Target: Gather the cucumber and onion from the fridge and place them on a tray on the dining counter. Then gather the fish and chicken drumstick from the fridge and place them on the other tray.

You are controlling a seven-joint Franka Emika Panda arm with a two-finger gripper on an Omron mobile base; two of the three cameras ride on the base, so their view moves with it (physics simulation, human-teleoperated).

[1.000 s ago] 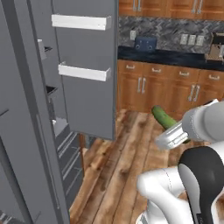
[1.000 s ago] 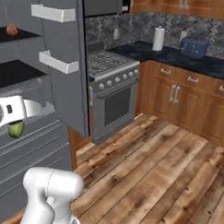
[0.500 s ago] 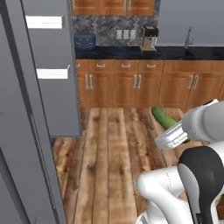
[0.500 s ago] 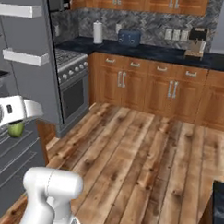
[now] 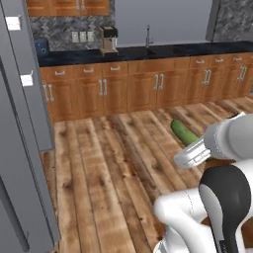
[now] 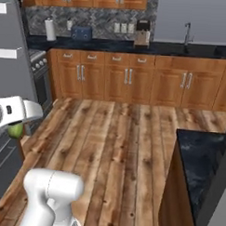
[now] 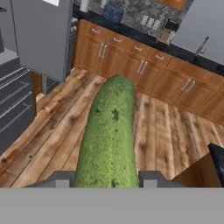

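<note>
**Cucumber carried over the kitchen floor**

While the arm is raised above the wooden floor, the cucumber is held between the two fingers, which are pinched on its near end, one at each side. In the hand view the cucumber is seen stretching lengthwise away from the fingers, its rounded far end directed toward the wooden cupboards. In the left base view the cucumber is seen jutting out beyond the white hand, clear of the floor. In the right base view only a green end is visible below the hand. The grey fridge is found at the left, and a corner of the dining counter, a black surface, is seen at the lower right.
</note>
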